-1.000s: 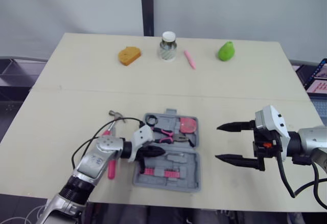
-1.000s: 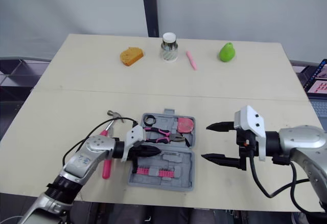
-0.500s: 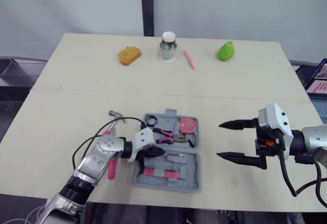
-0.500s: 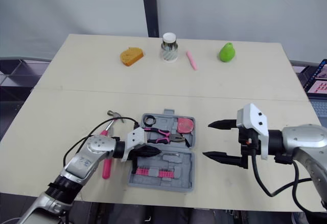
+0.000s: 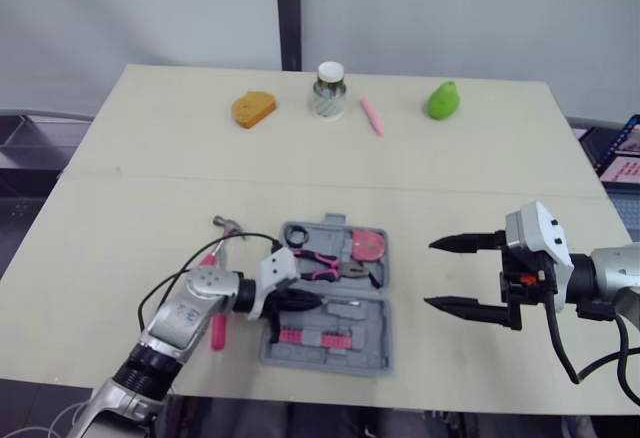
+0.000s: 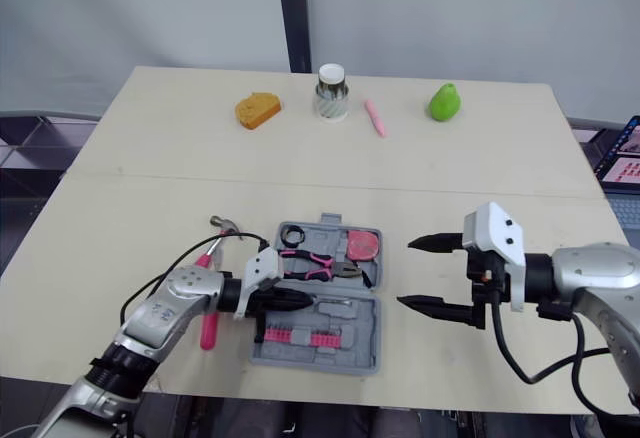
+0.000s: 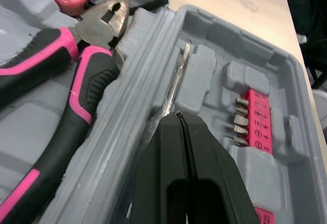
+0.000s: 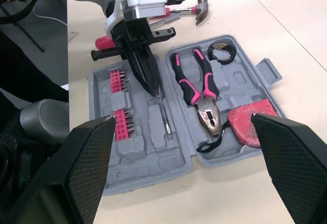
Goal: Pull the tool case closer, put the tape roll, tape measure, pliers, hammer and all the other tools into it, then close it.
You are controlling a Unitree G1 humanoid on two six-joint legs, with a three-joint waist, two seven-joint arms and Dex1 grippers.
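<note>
The grey tool case (image 5: 372, 358) lies open near the table's front edge. Its far half holds the black tape roll (image 5: 297, 234), the pink-handled pliers (image 5: 325, 263) and the red tape measure (image 5: 368, 245). Its near half holds a thin screwdriver (image 7: 176, 78) and pink bit holders (image 5: 312, 336). My left gripper (image 5: 305, 301) is shut, with its tips beside the case's middle ridge at the end of the screwdriver shaft. The pink-handled hammer (image 5: 218, 298) lies on the table left of the case, partly under my left arm. My right gripper (image 5: 430, 275) hovers open just right of the case, holding nothing.
Along the far edge of the table are an orange sponge (image 5: 253, 109), a white-lidded jar (image 5: 327, 90), a pink marker (image 5: 371, 116) and a green pear (image 5: 441, 100). A seam crosses the table (image 5: 150, 208) ahead of the case.
My left gripper's fingers have stayed together in a thin point over the case. My right gripper has shifted slightly to the right and stays open.
</note>
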